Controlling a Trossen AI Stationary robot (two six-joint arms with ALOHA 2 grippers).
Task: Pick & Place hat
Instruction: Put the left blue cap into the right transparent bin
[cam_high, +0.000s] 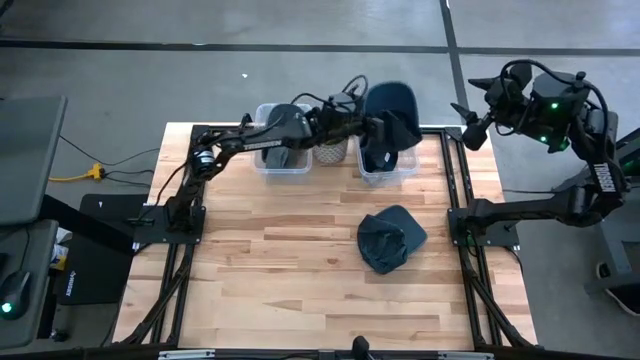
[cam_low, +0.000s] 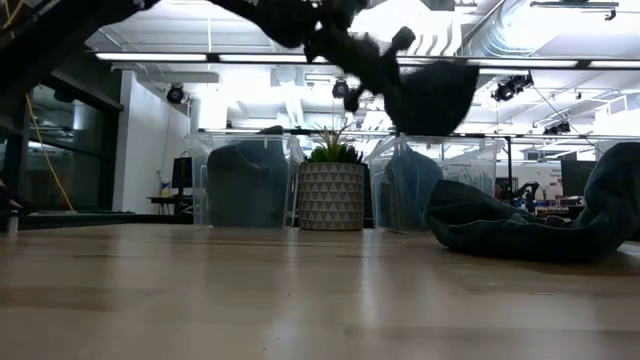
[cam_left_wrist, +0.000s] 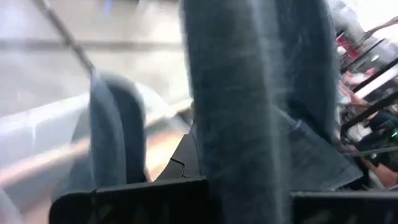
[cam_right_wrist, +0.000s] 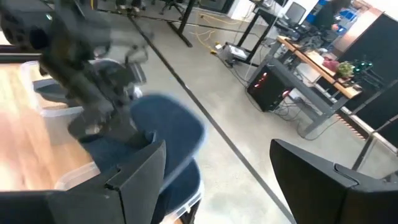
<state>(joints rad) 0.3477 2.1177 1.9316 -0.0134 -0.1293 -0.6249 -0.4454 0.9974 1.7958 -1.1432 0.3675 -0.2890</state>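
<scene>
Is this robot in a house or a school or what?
Most likely a big robot lab or office. There is a bare concrete floor, long ceiling lights, and desks with computers beyond the wooden table.

This is a robotics lab or workshop set in a large open industrial hall. The pale wooden slatted tabletop (cam_high: 300, 270) stands on a bare grey concrete floor (cam_high: 200, 70) crossed by dark painted lines. Exposed white ceiling ducts (cam_low: 520, 25) and long strip lights (cam_low: 220, 57) run overhead. Beyond the table's far edge stand long workbenches with black metal legs (cam_right_wrist: 311, 68) loaded with monitors and what seem to be computer towers, with yellow cables (cam_right_wrist: 208, 31) trailing across the floor. A potted green plant in a patterned grey pot (cam_low: 331, 188) sits at the tabletop's far edge.
</scene>
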